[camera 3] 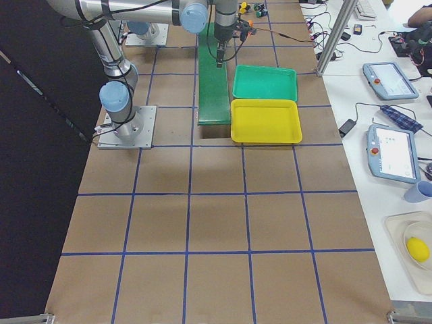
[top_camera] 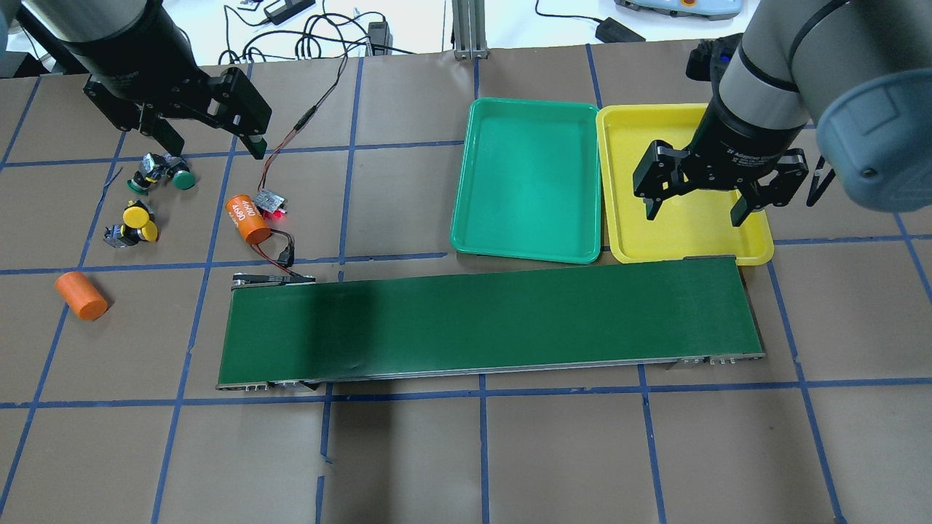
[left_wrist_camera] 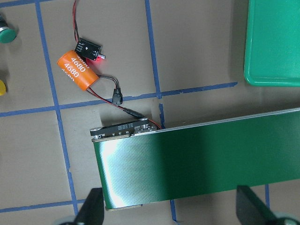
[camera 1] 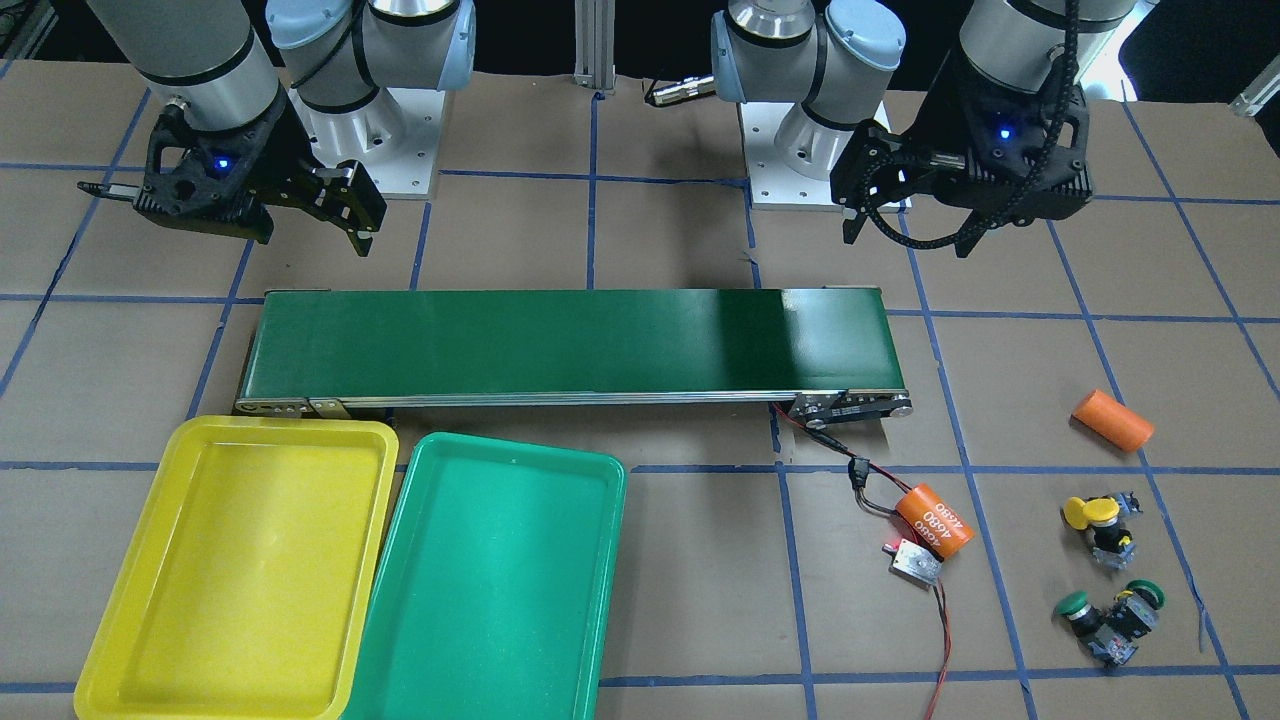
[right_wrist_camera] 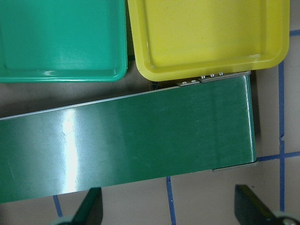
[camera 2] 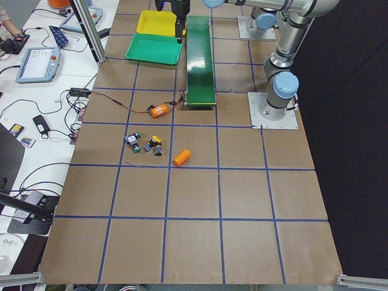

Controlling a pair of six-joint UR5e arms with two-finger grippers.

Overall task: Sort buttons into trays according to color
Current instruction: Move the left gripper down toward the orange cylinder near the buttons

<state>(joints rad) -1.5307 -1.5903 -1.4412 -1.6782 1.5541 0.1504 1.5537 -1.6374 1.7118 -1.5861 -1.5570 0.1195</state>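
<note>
Four buttons lie loose on the table at my left end: two yellow-capped ones (top_camera: 138, 222) (camera 1: 1095, 520) and two green-capped ones (top_camera: 164, 177) (camera 1: 1110, 610). My left gripper (top_camera: 207, 140) (camera 1: 908, 235) is open and empty. It hangs above the left end of the green belt, touching nothing. My right gripper (top_camera: 695, 211) (camera 1: 305, 225) is open and empty, above the right part of the green belt. The teal green tray (top_camera: 531, 175) (camera 1: 500, 580) lies beside the yellow one. Both trays hold nothing.
A long dark-green conveyor belt (top_camera: 488, 320) (camera 1: 570, 345) lies between the robot and the trays. An orange battery marked 4680 (top_camera: 247, 218) (left_wrist_camera: 77, 72) with red and black wires sits by the belt's left end. A plain orange cylinder (top_camera: 81, 296) lies near the buttons.
</note>
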